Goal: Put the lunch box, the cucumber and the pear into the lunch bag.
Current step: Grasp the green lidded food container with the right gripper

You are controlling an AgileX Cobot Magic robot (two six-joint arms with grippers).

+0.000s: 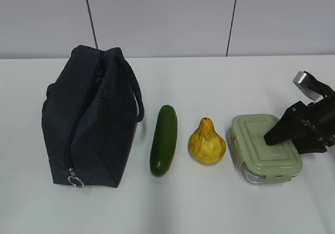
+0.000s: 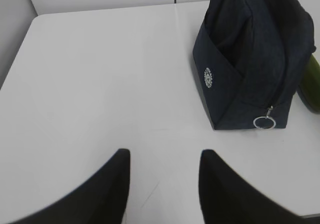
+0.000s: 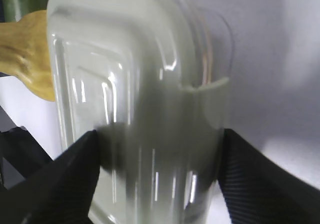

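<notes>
On a white desk (image 1: 209, 202), the dark navy lunch bag (image 1: 91, 121) stands at the far left of a row, its top zipper run shut down to a silver ring pull (image 1: 76, 181), so nothing of its inside shows. Just right of the bag lies the dark green cucumber (image 1: 164, 139), then the lumpy yellow pear (image 1: 207, 142) standing narrow end up, then the lunch box (image 1: 265, 148) with its sage-green lid clipped on; its contents cannot be made out. The left gripper (image 2: 162, 184) hovers over bare desk to the left of the bag, jaws partly apart and holding nothing. The right gripper (image 3: 157, 179) sits at the lunch box, jaws spread wide on either side of it.
</notes>
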